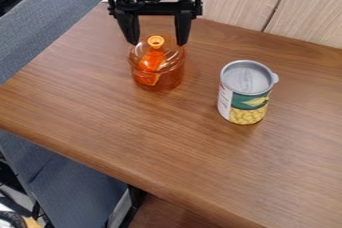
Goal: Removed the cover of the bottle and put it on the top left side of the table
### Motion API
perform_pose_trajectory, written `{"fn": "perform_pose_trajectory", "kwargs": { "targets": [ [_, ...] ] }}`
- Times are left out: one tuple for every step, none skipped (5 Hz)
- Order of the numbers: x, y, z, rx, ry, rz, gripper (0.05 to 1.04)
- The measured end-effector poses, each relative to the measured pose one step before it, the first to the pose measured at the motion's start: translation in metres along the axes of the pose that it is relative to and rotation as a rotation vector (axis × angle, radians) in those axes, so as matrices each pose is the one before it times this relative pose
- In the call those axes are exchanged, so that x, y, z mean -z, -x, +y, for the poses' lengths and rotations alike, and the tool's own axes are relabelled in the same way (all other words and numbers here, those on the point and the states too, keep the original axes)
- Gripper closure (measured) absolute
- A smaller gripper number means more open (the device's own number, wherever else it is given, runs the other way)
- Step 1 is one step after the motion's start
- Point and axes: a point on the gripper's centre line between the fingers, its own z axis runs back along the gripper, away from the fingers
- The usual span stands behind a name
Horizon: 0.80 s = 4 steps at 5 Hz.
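Bottle (159, 74) | on table (127, 127) | fingers (182, 28) spread open near its top | can (246, 94) nearby

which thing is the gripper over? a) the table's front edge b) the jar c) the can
b, since the gripper hangs over the jar, fingers spread on either side of the orange top, with the can off to one side.
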Motion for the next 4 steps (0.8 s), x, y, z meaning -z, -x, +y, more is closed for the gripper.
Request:
{"fn": "perform_pose_trajectory", "kwargs": {
  "targets": [
    [0.00703,0.00256,0.00006,-0.0004,-0.0061,0.0255,0.084],
    [-0.00124,-0.00990,0.01002,-0.0228,-0.0066,0.0083,0.084],
    [0.00935,-0.01307,0.01063,-0.0403,-0.0141,0.0137,0.084],
    [0.00403,-0.01180,0.00306,-0.0348,0.0006,-0.0085,0.084]
  ]
}}
